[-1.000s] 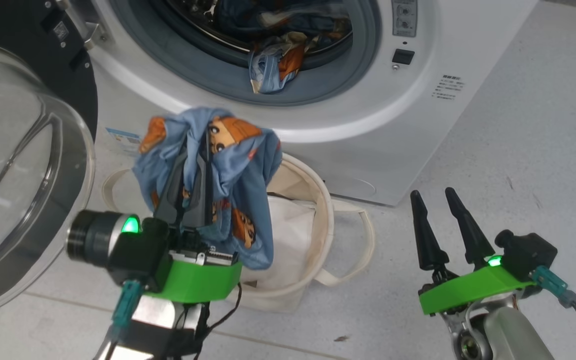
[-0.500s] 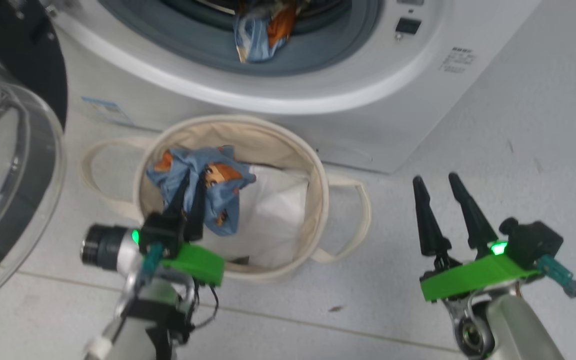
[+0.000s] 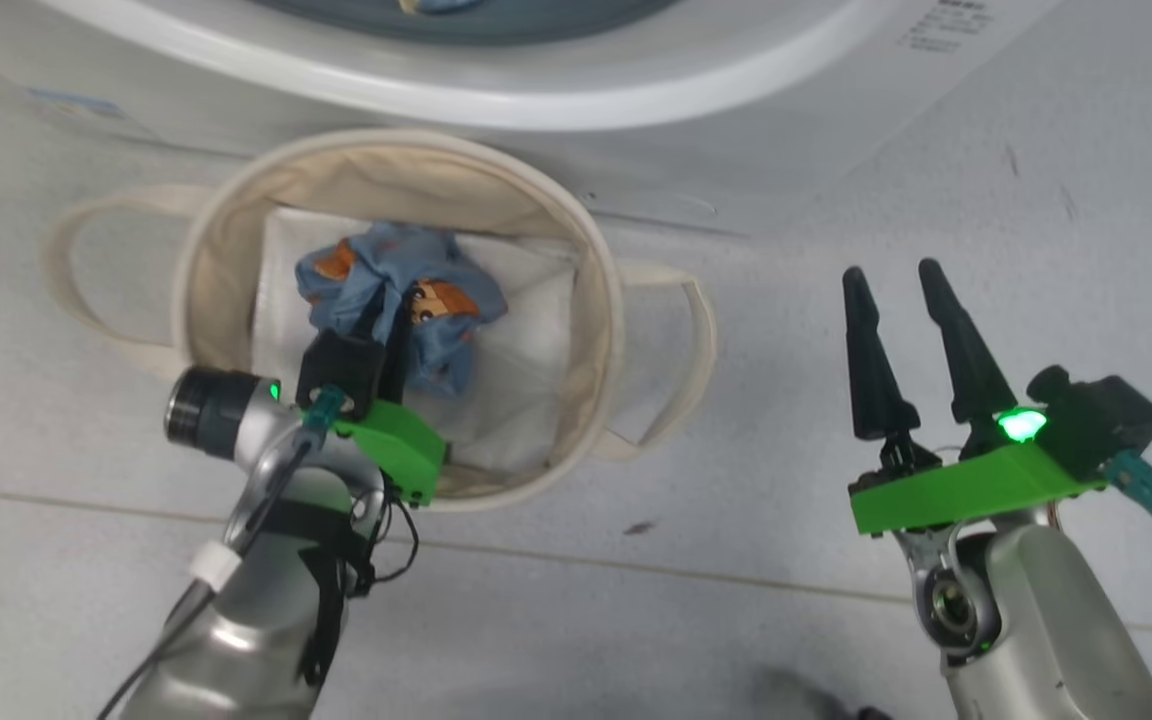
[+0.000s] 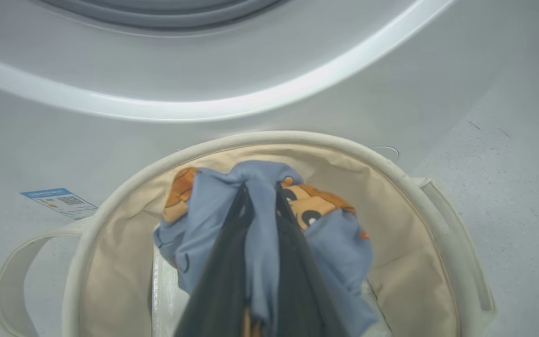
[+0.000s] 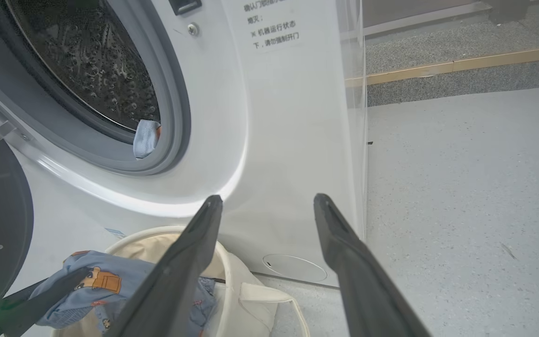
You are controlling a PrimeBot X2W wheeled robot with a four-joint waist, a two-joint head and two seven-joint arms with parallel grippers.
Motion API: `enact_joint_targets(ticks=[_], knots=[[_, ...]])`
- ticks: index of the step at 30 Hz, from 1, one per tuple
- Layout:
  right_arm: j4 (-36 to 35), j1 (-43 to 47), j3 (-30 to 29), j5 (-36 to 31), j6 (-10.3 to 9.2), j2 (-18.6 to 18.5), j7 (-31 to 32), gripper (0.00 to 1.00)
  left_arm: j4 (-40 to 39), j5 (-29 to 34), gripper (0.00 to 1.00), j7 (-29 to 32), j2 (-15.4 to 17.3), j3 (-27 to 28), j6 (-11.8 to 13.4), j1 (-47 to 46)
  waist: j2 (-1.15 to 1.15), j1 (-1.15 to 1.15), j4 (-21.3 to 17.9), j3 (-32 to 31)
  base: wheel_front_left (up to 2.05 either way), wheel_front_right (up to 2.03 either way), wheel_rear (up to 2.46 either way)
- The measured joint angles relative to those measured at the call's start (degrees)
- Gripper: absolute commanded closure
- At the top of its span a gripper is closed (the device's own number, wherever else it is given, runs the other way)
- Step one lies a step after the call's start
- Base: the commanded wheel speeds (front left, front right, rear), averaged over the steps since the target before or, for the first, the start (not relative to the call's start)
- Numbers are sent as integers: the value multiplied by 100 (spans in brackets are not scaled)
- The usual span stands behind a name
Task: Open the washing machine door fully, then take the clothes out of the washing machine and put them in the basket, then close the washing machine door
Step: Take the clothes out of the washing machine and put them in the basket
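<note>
basket [image 3: 406, 150] of matt canvas, clothes [image 3: 376, 270] of soft cloth, washing machine [image 3: 436, 85] glossy white.

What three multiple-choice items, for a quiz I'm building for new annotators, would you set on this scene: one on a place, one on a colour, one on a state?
1. Where are the clothes that the left gripper grips?
A) down in the basket
B) spread on the floor
C) on top of the machine

2. What colour is the basket?
A) black
B) cream
C) red

3. How is the right gripper?
A) shut on a handle
B) shut on cloth
C) open and empty

Answers:
1 A: the head view shows the bundle inside the rim, over a white sheet.
2 B: its canvas sides and loop handles are cream.
3 C: its fingers stand apart with nothing between them.
</note>
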Motion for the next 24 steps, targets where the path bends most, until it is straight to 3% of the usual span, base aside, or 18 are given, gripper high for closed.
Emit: enact_joint_targets(ticks=[9, 10, 18, 24], knots=[[-79, -302, 10, 109, 0, 0, 0, 0, 864, 102, 100, 0, -65, -27, 20, -612, 0, 0, -288, 564, 0, 0, 0], [-92, -310, 13, 112, 0, 0, 0, 0, 888, 101, 0, 0, -65, -11, 44, -622, 0, 0, -309, 581, 0, 0, 0], [-78, -312, -10, 151, 0, 0, 0, 0, 709, 100, 0, 0, -57, 87, 134, -595, 0, 0, -249, 426, 0, 0, 0], [-78, -312, -46, 151, 0, 0, 0, 0, 4, 74, 0, 0, -25, 220, 138, -119, 0, 0, -128, 41, 0, 0, 0]])
